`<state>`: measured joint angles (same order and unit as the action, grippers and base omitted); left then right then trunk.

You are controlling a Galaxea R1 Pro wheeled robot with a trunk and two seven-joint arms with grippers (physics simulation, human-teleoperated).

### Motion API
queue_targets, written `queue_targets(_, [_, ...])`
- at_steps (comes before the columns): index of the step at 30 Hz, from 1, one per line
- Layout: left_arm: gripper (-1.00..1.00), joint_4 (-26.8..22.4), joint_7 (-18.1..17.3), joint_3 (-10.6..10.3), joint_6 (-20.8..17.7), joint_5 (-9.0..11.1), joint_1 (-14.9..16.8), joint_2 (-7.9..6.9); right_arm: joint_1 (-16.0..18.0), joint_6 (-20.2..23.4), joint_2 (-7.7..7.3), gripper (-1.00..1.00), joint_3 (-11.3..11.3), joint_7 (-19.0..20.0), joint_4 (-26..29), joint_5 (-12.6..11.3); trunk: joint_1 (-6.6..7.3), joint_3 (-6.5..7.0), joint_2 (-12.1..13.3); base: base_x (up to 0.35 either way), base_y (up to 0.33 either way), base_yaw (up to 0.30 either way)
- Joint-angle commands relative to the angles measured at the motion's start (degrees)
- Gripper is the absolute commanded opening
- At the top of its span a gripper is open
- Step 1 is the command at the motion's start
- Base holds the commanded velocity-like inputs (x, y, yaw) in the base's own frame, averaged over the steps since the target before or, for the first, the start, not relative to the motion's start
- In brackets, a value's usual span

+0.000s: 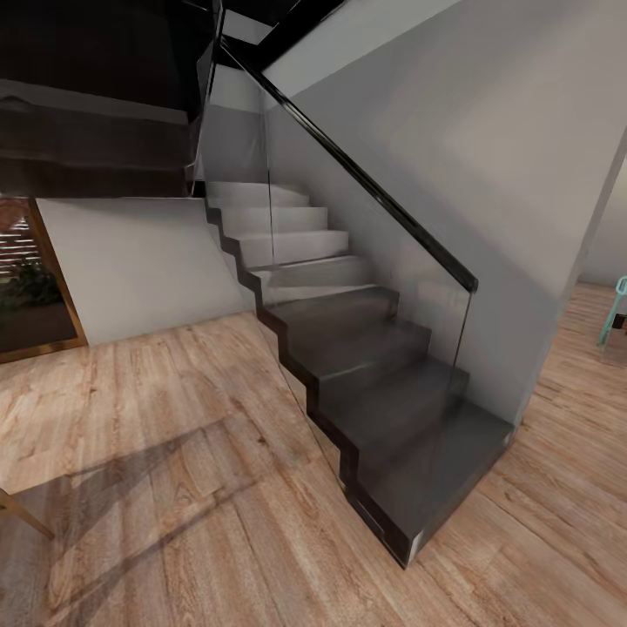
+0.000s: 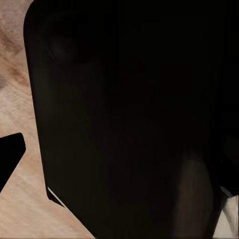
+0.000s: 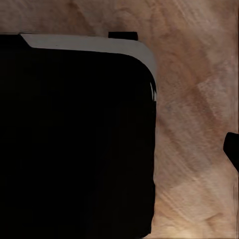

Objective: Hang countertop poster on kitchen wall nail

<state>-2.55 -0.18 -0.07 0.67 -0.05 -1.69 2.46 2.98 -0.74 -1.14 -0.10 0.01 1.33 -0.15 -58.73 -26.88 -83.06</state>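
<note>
While the robot is in transit, the head view shows a staircase [image 1: 348, 348] with dark lower steps, a glass balustrade [image 1: 366, 261] and black handrail [image 1: 374, 196], standing on a wood floor [image 1: 174, 488]. A white wall [image 1: 139, 261] sits beside the stairs, a wood-framed window [image 1: 35, 279] with plants is at the edge, and a teal chair [image 1: 614, 309] shows far off through the opening past the stairs. Poster and worktop are not in these pictures, so their place can't be told; my guess is the kitchen lies elsewhere and the task is at the travel stage, nothing picked yet.

Left wrist view: a big dark robot body part [image 2: 129, 119] close below the camera, wood floor at the side, a black tip [image 2: 11, 149] at the edge, maybe a finger, too cropped to say. Right wrist view: a dark rounded panel with a light rim [image 3: 74, 139], floor beyond, a black bit [image 3: 232, 149] at the edge. Whether either gripper is open or closed, cannot tell. Both arms look tucked low by the base.

Risks: the bottom step juts out just ahead, so driving straight could clip the base on it; the glass is easy to misjudge; a wrong turn costs time finding the kitchen.
</note>
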Motion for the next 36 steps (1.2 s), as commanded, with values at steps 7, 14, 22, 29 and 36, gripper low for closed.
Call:
queue_targets(7, [1.00, -2.3, 0.2, 0.1, 0.3, -0.3, -0.5, 0.56, 2.3, -2.3, -2.02, 1.00, -0.2, -0.2, 2.3, -0.3, 0.00, -0.05, 0.0, 0.000, 0.000, 0.000])
queue_targets(14, [1.00, -35.7, 0.3, 0.3, 0.4, -0.3, -0.5, 0.11, 3.7, -11.9, -2.12, 1.00, -0.3, -0.3, 22.9, -0.5, 0.00, -0.05, 0.0, 0.000, 0.000, 0.000])
queue_targets(22, [1.00, -36.2, 0.3, 0.9, 4.4, -0.2, -0.5, -0.56, 3.7, -11.9, -2.11, 1.00, -0.1, -0.2, 23.0, -0.4, 0.00, -0.05, 0.0, 0.000, 0.000, 0.000])
queue_targets(29, [1.00, -35.4, 0.3, 0.9, 5.6, -0.1, -0.5, -1.05, 3.7, -11.9, -2.11, 1.00, 0.0, -0.2, 22.9, -0.3, 0.00, -0.05, 0.0, -0.030, -0.034, 0.009])
queue_targets(36, [1.00, -34.5, 0.2, 0.9, 5.7, -0.2, -0.5, -1.05, 3.7, -11.8, -1.71, 1.00, 0.2, -0.3, 22.9, -0.2, 0.00, -0.05, 0.0, -0.030, -0.039, 0.264])
